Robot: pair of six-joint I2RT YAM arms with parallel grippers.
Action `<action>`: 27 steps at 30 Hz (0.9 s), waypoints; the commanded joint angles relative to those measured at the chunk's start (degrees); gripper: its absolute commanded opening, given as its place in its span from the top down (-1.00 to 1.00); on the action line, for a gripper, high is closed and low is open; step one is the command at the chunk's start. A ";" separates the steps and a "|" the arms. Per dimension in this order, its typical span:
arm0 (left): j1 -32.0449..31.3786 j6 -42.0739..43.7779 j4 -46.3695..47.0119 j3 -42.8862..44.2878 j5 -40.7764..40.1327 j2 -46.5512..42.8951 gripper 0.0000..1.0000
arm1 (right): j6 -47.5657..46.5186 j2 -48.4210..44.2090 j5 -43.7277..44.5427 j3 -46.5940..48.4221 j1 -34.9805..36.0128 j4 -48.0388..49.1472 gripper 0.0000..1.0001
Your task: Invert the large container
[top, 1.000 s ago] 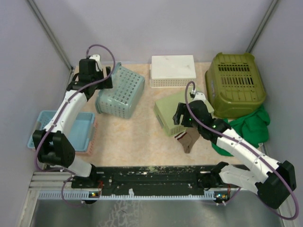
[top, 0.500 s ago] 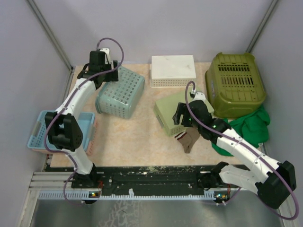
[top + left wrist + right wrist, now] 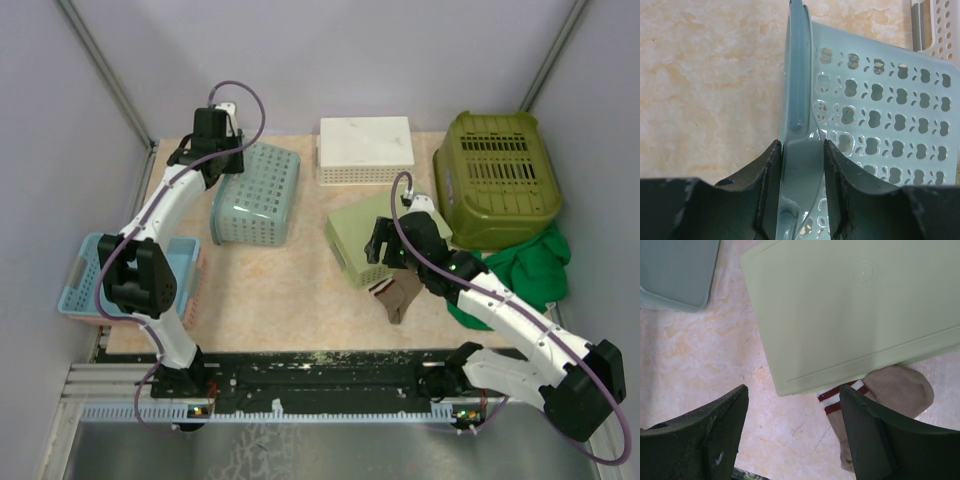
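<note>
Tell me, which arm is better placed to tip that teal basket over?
Left. The left hand clasps the rim of the teal basket, fingers on both sides, while the right hand hangs open over the pale green box.

The black left hand (image 3: 802, 150), arm outstretched, pinches the teal perforated plastic basket (image 3: 880, 120) by its rim; the black right hand (image 3: 792, 395) hangs spread.
</note>
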 commanded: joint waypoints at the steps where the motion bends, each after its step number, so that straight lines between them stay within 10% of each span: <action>1: -0.06 -0.46 -2.41 1.46 -0.25 0.37 0.43 | -0.34 -1.31 0.68 2.28 -0.52 2.46 -0.47; 6: 0.85 -4.96 -2.89 3.01 3.80 0.00 0.49 | -0.23 -1.89 1.14 2.04 -0.51 1.92 -0.47; 20: 26.37 -28.19 17.74 -12.91 56.91 2.08 0.62 | -0.16 -2.22 1.61 2.08 -0.51 1.62 -0.47; 27: 27.31 -31.20 20.61 -13.48 53.32 6.00 0.34 | -0.22 -2.43 1.82 2.33 -0.52 1.32 -0.47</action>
